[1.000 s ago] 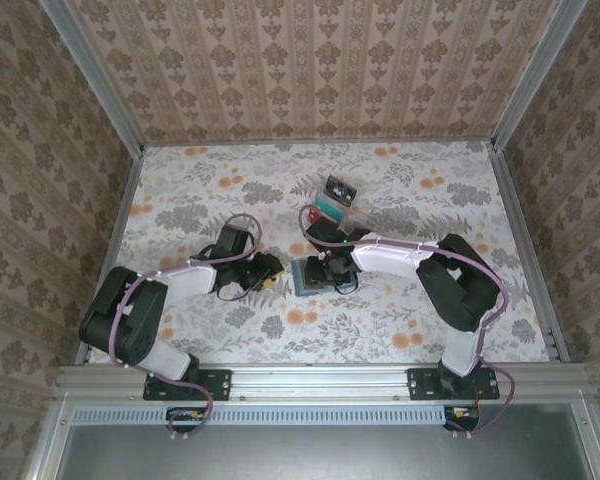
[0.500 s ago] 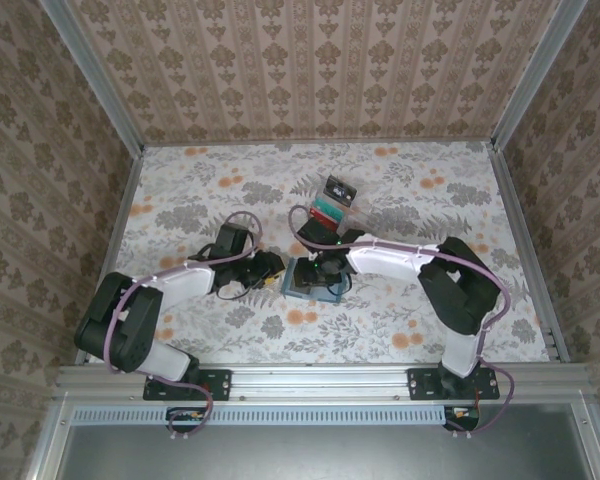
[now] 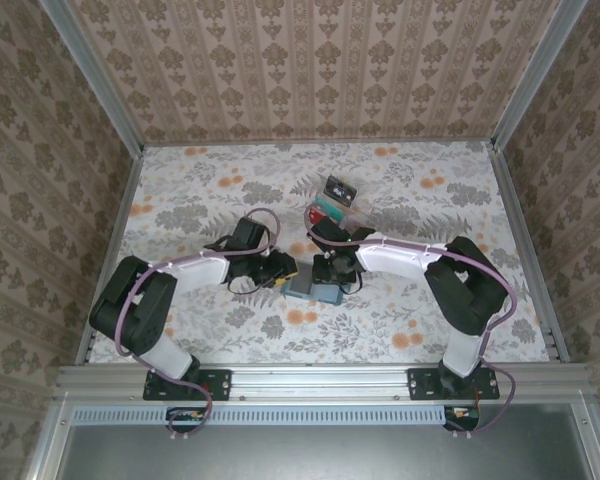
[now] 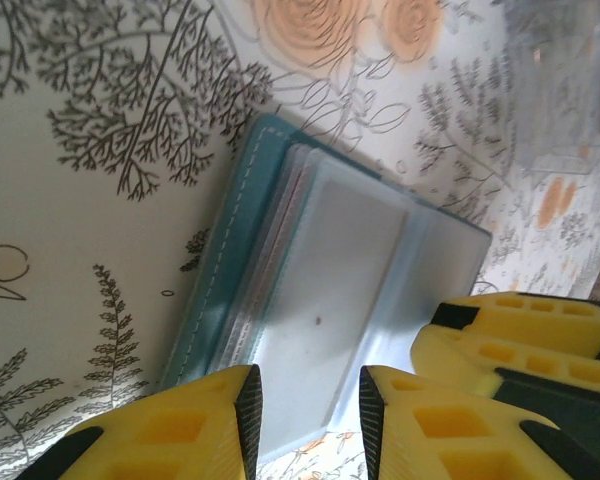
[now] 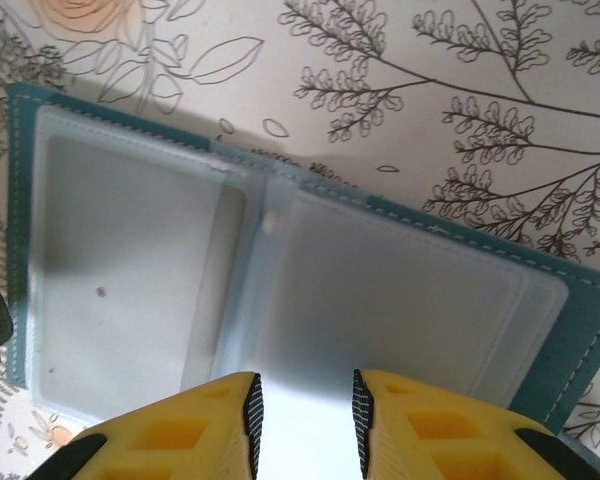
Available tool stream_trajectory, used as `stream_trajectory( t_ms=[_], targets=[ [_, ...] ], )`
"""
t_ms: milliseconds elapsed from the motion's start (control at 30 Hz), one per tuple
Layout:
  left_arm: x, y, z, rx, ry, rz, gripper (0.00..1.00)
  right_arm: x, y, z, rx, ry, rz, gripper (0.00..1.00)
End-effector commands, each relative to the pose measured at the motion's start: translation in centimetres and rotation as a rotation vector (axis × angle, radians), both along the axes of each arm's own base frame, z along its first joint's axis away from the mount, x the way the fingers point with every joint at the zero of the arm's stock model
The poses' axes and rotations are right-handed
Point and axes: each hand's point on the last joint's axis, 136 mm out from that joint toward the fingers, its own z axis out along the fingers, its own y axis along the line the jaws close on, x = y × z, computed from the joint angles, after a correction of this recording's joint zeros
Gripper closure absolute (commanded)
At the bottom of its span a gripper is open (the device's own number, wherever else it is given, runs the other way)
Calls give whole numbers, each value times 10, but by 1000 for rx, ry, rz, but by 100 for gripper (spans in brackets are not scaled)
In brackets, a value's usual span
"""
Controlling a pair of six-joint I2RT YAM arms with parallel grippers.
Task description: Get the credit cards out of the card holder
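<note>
The card holder point(image 3: 308, 287) lies open and flat on the floral table, teal outside with pale frosted slots point(image 5: 280, 290). Thin pinkish edges point(image 4: 278, 232) line its left panel; I cannot tell whether they are the credit cards. My left gripper point(image 4: 305, 385) hovers over one end of the holder point(image 4: 320, 290), jaws apart, nothing between them. My right gripper point(image 5: 305, 395) is over the other panel, also apart and empty. From above, the left gripper point(image 3: 280, 268) and right gripper point(image 3: 330, 274) flank the holder. The right gripper's yellow fingers point(image 4: 515, 335) show in the left wrist view.
A clear plastic box point(image 3: 336, 203) stands just behind the holder, with something red and something teal inside. Patterned walls enclose the table on three sides. Both arms reach inward from the near rail point(image 3: 310, 380).
My left gripper has moved right, up to the holder's left end. The right gripper has shifted slightly over the holder, its jaws a little narrower. The holder has slid slightly.
</note>
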Motion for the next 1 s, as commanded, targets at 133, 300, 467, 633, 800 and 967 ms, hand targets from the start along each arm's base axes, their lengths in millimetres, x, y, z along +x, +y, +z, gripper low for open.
stream_trajectory(
  t_ms=[133,300,467,633,800,967],
  targets=[
    [1,-8,1,19,0,-30,66,-3,-18,-27,-78,50,-27,66],
    [1,3,-2,89,6,-12,66,-5,-24,-36,-93,65,-34,67],
    [-2,-1,-10,96,30,-34,66,-4,-27,-41,-101,74,-41,67],
    [-2,-13,-6,53,18,-63,67,-5,-28,-42,-101,77,-42,67],
    [-2,-17,0,35,3,-79,69,-5,-28,-43,-100,77,-45,67],
    [-3,-21,1,15,4,-89,68,-5,-28,-44,-98,76,-46,68]
  ],
)
